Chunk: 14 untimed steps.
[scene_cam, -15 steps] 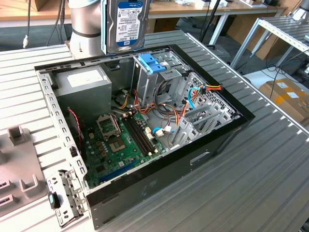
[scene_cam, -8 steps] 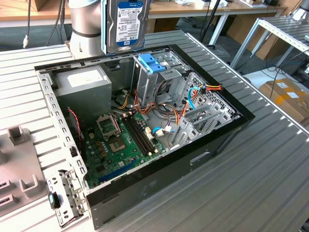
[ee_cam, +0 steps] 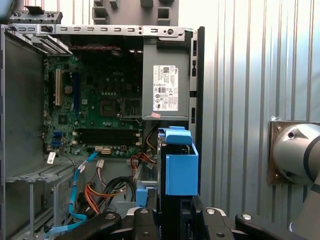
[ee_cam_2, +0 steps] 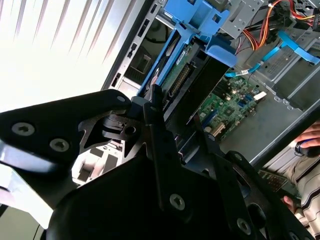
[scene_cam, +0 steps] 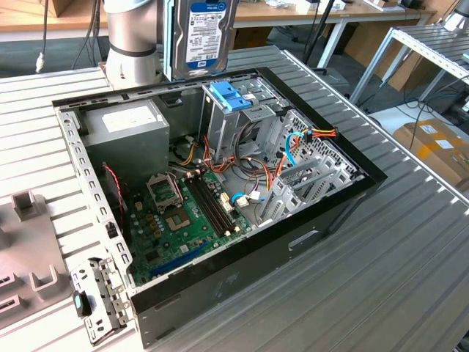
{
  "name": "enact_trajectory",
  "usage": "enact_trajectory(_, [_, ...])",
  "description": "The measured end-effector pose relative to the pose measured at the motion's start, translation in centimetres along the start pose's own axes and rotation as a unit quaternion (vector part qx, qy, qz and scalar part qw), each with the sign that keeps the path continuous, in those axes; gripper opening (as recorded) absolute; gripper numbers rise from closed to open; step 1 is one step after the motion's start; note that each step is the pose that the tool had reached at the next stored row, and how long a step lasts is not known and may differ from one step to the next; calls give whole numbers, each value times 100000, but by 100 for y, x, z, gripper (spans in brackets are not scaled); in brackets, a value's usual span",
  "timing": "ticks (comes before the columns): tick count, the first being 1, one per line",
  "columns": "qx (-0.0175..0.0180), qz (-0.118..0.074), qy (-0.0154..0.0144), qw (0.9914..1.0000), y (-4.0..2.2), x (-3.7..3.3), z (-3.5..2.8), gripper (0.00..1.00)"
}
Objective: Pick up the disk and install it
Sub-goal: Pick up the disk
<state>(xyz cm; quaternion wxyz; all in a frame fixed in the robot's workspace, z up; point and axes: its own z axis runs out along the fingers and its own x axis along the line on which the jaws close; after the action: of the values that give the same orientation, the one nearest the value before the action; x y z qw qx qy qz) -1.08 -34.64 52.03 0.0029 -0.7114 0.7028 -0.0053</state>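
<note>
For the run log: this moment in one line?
gripper: shut on disk | disk: upright, aloft above open case | status: not yet installed

Between the matt black fingers (ee_cam_2: 159, 145), the metal disk (scene_cam: 199, 40) had smooth blue plastic rails (ee_cam_2: 156, 70) and a glossy paper label (scene_cam: 204, 26).

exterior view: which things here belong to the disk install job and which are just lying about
Part of the job:
disk, upright above the computer case
gripper, shut on the disk
drive cage
blue bracket on top of the cage

Just lying about:
power supply
grey plastic holder
cardboard box
</note>
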Motion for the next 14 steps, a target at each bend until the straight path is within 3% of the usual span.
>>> enact_trajectory(6, [-2,1,4,100000,-82,1,1,35])
enact_trajectory(14, [0,4,2,100000,-137,1,2,35])
